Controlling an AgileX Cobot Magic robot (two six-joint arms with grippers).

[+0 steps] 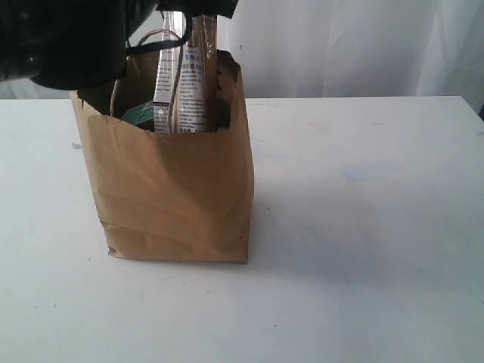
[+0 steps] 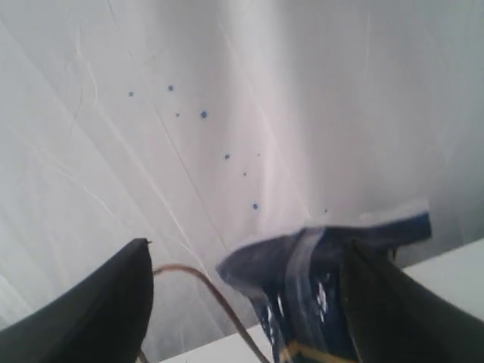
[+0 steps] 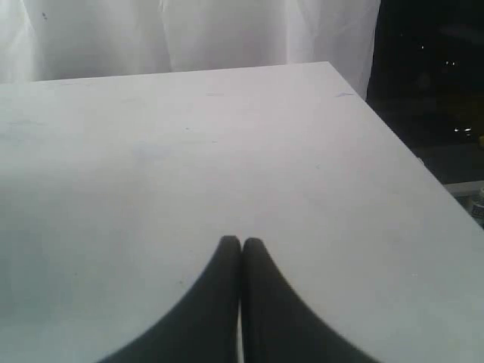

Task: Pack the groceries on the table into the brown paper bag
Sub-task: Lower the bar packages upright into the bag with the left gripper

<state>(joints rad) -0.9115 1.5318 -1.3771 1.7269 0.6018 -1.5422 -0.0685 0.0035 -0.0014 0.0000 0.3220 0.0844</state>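
The brown paper bag stands upright on the white table, left of centre. The long white-black twin packet stands on end inside it, its upper half sticking out above the rim. Something green shows low inside the bag. My left arm hangs over the bag's mouth. In the left wrist view my left gripper is open; the packet's top leans against one finger, and the other finger stands apart. My right gripper is shut and empty above the table.
A twine handle arcs between the left gripper's fingers. A white curtain hangs behind the table. The right wrist view shows the table's edge with a dark drop beyond it.
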